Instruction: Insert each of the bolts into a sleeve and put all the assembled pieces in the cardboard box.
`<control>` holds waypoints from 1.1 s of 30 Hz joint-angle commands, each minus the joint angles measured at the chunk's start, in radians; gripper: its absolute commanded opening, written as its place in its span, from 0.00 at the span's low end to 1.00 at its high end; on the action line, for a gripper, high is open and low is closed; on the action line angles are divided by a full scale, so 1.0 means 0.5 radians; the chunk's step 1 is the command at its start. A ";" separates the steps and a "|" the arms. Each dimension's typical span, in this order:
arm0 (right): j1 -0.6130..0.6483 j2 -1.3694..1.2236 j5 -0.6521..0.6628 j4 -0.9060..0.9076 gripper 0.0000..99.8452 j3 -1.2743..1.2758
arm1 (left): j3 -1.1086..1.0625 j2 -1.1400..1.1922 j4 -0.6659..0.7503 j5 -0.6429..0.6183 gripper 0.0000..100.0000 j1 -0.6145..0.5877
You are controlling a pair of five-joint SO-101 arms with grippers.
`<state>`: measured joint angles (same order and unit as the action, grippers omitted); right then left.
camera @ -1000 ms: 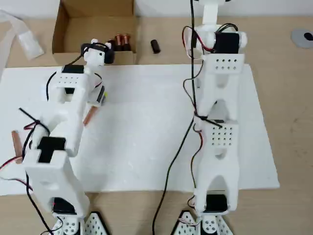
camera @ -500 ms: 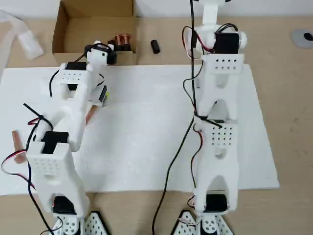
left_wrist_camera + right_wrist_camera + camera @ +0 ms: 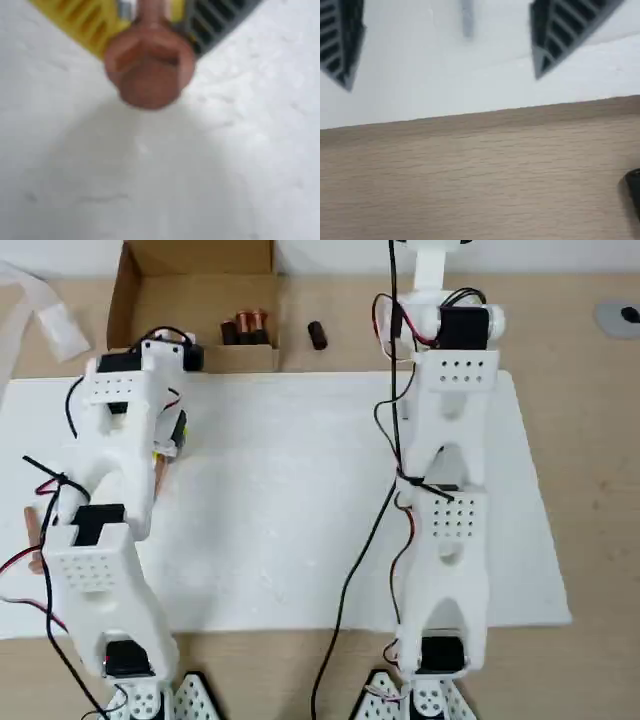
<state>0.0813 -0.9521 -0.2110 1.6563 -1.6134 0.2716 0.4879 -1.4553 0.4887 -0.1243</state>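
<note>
The left arm point(image 3: 110, 460) bends over the left side of the white foam mat point(image 3: 290, 500). Its jaws, 1 yellow and 1 black, are clamped on the shank of a copper bolt point(image 3: 150, 67). The left wrist view shows the hex head of the bolt hanging clear above the mat. From the high view the same bolt point(image 3: 160, 478) pokes out from under the arm, and it looks tilted to me.

A 2nd bolt point(image 3: 33, 535) lies at the left edge of the mat, just beside the left arm's lower section.

The cardboard box point(image 3: 180, 295) sits open on the counter point(image 3: 580, 420) past the far edge of the mat, in front of the left arm. In its right corner nearest the arms lies a small cluster of assembled pieces point(image 3: 245, 326), with copper ends and dark sleeves side by side. 1 loose black sleeve point(image 3: 318, 335) stands on the bare wood just right of the box and apart from it.

The right arm point(image 3: 450, 490) stretches straight out along the right side of the mat. Its jaws are apart and hold nothing. In the right wrist view they hang over the far edge of the mat, where it meets the wood.

A clear plastic wrapper point(image 3: 50, 320) lies on the counter left of the box.
</note>
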 commanded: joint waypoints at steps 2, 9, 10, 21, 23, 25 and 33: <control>0.094 0.180 0.003 0.123 0.27 -0.100 | 0.353 -0.026 -0.184 -0.043 0.01 0.000; 0.112 0.183 -0.003 0.267 0.27 0.115 | 1.071 -0.121 -0.583 -0.239 0.01 0.012; 0.103 0.183 -0.003 0.267 0.27 0.201 | 1.126 -0.170 -0.595 -0.273 0.01 0.012; 0.287 0.919 0.003 0.264 0.27 1.662 | 0.918 -1.002 -0.595 -0.571 0.01 -0.006; 0.333 1.063 0.015 0.264 0.27 1.923 | 0.844 -1.155 -0.595 -0.635 0.01 -0.009; 0.367 1.149 0.021 0.258 0.27 2.082 | 0.752 -1.309 -0.595 -0.721 0.01 -0.009; 0.407 1.155 0.439 0.258 0.27 2.174 | 0.359 -1.849 -0.592 -1.000 0.01 -0.021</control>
<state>0.2562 -0.4549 -0.0867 1.7699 -0.5317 0.4956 -0.3237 -1.7484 0.0345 -0.1227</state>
